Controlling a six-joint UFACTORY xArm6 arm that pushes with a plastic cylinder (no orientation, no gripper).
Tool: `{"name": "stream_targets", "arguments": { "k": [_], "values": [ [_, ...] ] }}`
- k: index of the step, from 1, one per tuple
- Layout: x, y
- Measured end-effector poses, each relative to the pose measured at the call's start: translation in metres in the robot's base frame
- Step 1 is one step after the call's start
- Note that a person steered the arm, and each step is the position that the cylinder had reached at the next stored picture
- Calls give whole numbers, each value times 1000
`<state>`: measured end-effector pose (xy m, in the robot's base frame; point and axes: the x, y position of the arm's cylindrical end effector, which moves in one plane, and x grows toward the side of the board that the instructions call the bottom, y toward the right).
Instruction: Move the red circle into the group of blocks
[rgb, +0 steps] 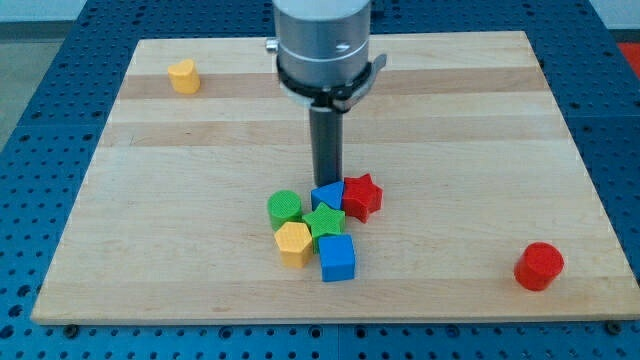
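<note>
The red circle (539, 266) sits alone near the board's bottom right corner. The group of blocks lies at the bottom middle: a green circle (285, 208), a yellow hexagon (293, 243), a green star (324, 223), a blue cube (337, 258), a blue block (327, 196) and a red star (362, 196). My tip (327, 183) stands at the top edge of the group, just above the blue block and left of the red star, far to the left of the red circle.
A yellow block (183, 76) sits alone near the top left corner of the wooden board (150, 200). Blue perforated table surrounds the board. The arm's grey body (322, 45) hangs over the board's top middle.
</note>
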<state>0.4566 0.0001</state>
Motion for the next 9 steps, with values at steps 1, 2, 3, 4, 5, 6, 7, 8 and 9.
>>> {"name": "stream_targets", "arguments": {
  "k": [1, 2, 3, 4, 5, 6, 7, 8, 9],
  "values": [
    [-14, 63],
    [9, 129],
    [85, 176],
    [109, 220],
    [126, 265],
    [153, 265],
    [162, 262],
    [162, 260],
    [162, 237]
  ]
}}
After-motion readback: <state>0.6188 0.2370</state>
